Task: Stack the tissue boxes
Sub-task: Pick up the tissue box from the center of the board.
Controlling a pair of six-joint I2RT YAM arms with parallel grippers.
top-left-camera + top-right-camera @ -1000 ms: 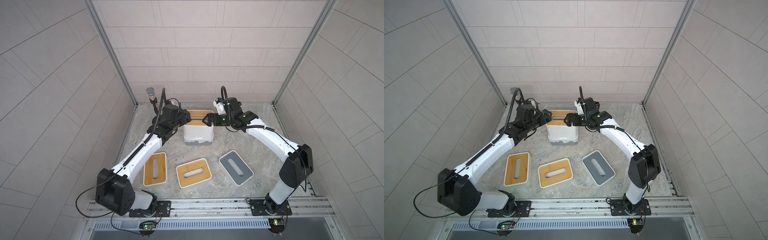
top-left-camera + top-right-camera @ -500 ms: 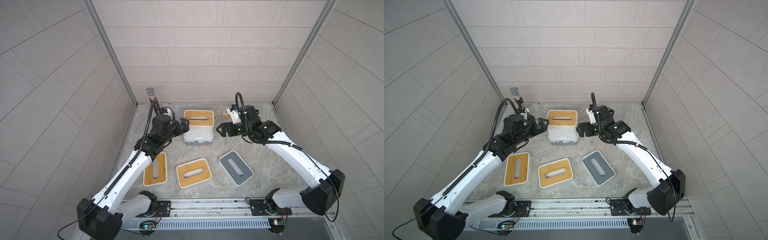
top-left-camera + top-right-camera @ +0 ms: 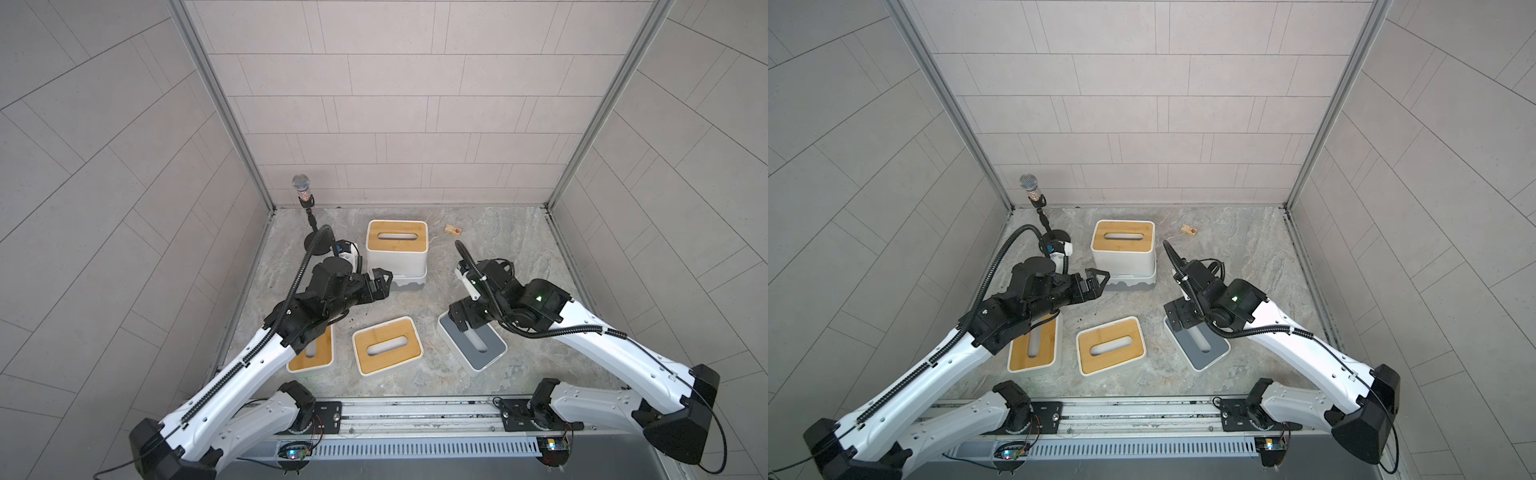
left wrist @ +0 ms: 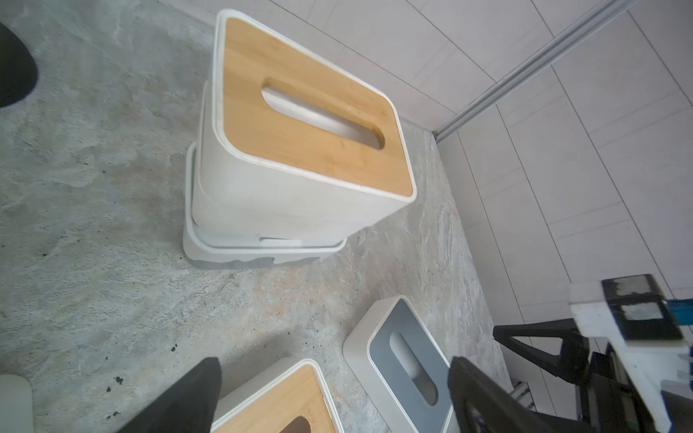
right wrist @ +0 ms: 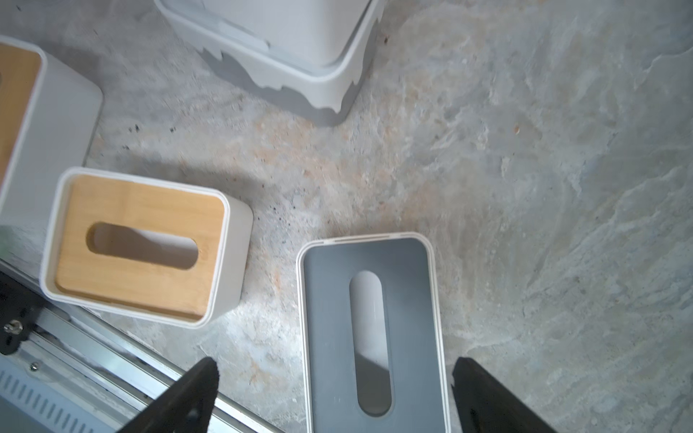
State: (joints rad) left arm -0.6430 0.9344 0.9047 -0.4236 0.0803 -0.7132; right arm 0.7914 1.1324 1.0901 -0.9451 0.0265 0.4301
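At the back centre of the tabletop (image 3: 503, 249) stands a stack, with a bamboo-topped box (image 3: 397, 243) uppermost and the white box with the grey wavy base (image 3: 409, 283) at the bottom. In the left wrist view the upper part sits slightly askew on that base. Nearer the rail, three more tissue boxes lie singly and apart: a second bamboo box (image 3: 387, 345) in the middle, a third bamboo box (image 3: 312, 360) partly hidden under the left arm, and a grey-topped box (image 3: 478, 348) on the right. The left gripper (image 3: 383, 284) hangs just beside the stack's near left corner, jaws spread and empty. The right gripper (image 5: 333, 369) hovers over the grey-topped box, jaws spread wide to either side of it and holding nothing. A small wooden block (image 3: 453, 229) lies near the back wall, well apart from the boxes. A microphone (image 3: 302, 193) on a stand occupies the back left corner.
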